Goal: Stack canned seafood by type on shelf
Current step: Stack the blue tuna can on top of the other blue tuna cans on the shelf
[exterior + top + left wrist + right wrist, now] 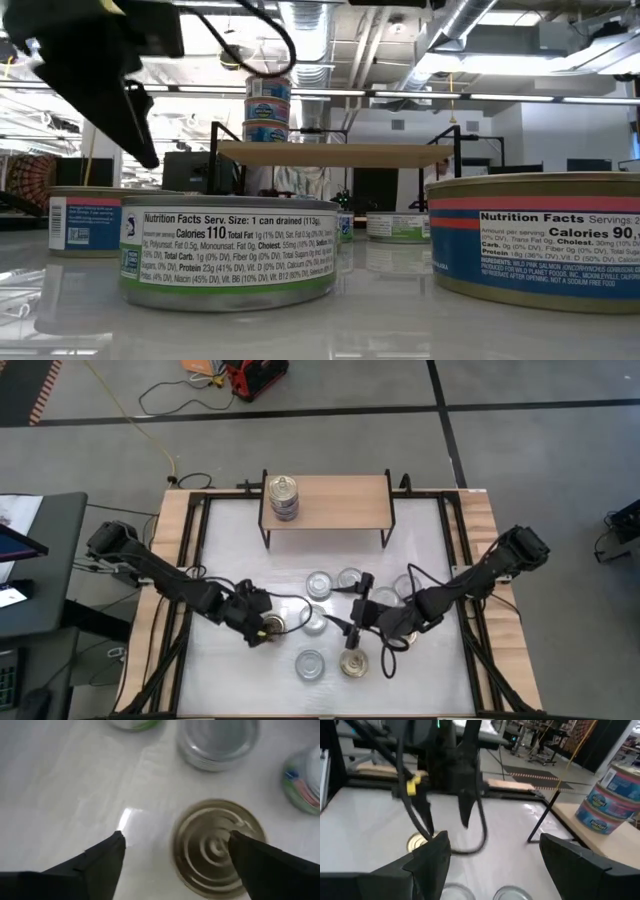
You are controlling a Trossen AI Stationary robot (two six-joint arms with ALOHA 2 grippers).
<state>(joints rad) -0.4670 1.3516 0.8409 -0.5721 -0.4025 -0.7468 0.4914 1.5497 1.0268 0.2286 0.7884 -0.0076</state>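
1. Here, the gold-topped can (216, 847) lies flat on the white tabletop (60, 795), directly under the left gripper (175, 847). It sits off-centre in the gap, toward one finger (272, 865), which overlaps its rim in the left wrist view; the other finger (95, 865) stands clear over bare table.
2. The can is round, so no long axis fixes the approach. What counts, I judge, is a small sideways shift to centre the can before descending.
3. The left gripper (268, 628) has its fingers spread wide and grips nothing.
4. Beyond the fingertips a silver-topped can (217, 742) lies near, apart from the gold one.
5. The right gripper (352, 635) hangs with fingers spread and empty, above the table just short of another gold-topped can (353, 663). It is farther from the left arm's can than the left gripper is.
6. The wooden shelf (335, 500) stands well beyond both grippers, carrying one stack of cans (284, 497) at its end on the left arm's side. In the low view that stack (268, 108) shows three tins high.
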